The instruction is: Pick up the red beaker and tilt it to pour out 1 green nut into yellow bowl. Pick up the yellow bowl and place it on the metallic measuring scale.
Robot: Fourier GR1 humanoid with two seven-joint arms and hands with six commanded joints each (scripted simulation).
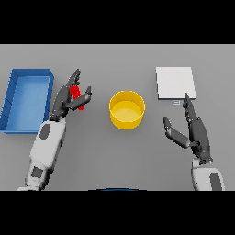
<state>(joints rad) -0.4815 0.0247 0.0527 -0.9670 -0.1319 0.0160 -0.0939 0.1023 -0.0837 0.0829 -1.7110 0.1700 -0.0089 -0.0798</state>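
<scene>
Red beaker [79, 97] within left robot hand [69, 96]

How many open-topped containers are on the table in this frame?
3: the blue bin at far left, the yellow bowl at centre, and the red beaker, mostly hidden by the left hand around it. None seem fully hidden.
</scene>
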